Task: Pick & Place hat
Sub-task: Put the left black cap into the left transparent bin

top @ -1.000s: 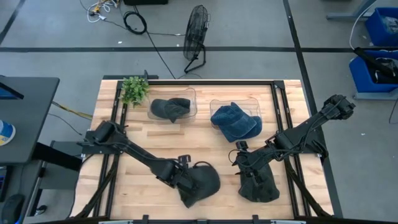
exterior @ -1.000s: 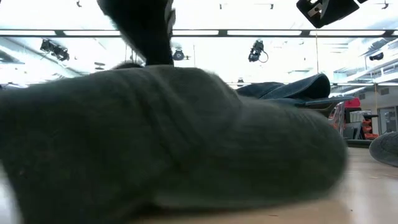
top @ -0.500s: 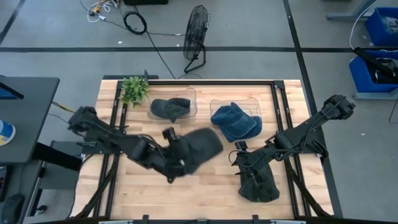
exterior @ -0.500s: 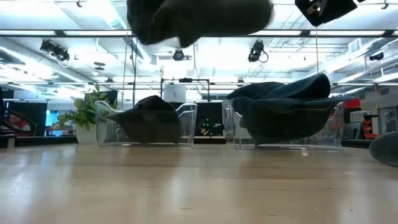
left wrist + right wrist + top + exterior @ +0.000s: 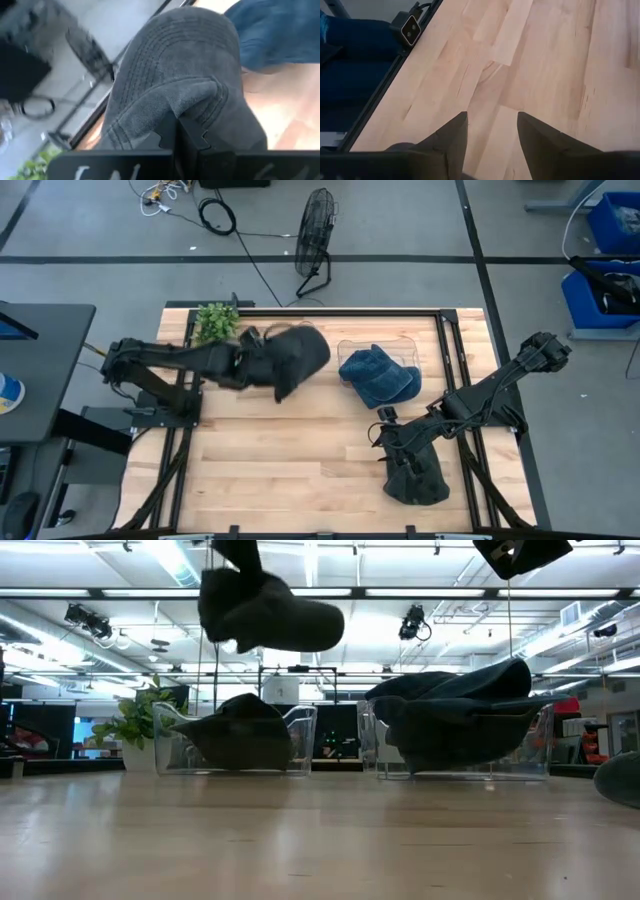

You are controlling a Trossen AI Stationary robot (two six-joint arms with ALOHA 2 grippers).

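above the left clear bin [image 5: 170,740] at the back of the wooden bench [image 5: 300,470], a dark grey hat [image 5: 297,358] is held in the air by the left claw [image 5: 256,360], whose fingers are pinched together on the hat's fabric. seen from the low view, the hat [image 5: 270,620] hangs clear above the bin, in which another dark grey hat [image 5: 240,730] is piled. seen past the left wrist, the held hat [image 5: 175,90] fills most of the frame, and its ribbed crown is folded over the claw's fingers. beside the left bin, a second clear bin [image 5: 350,346] is filled with a blue hat [image 5: 378,375]. a small green plant [image 5: 215,324] is set at the back left corner of the bench. near the front right of the bench, the right claw [image 5: 491,131] is held well above the wood with its fingers spread apart and nothing between them, just beside another dark hat [image 5: 418,480] lying on the bench.
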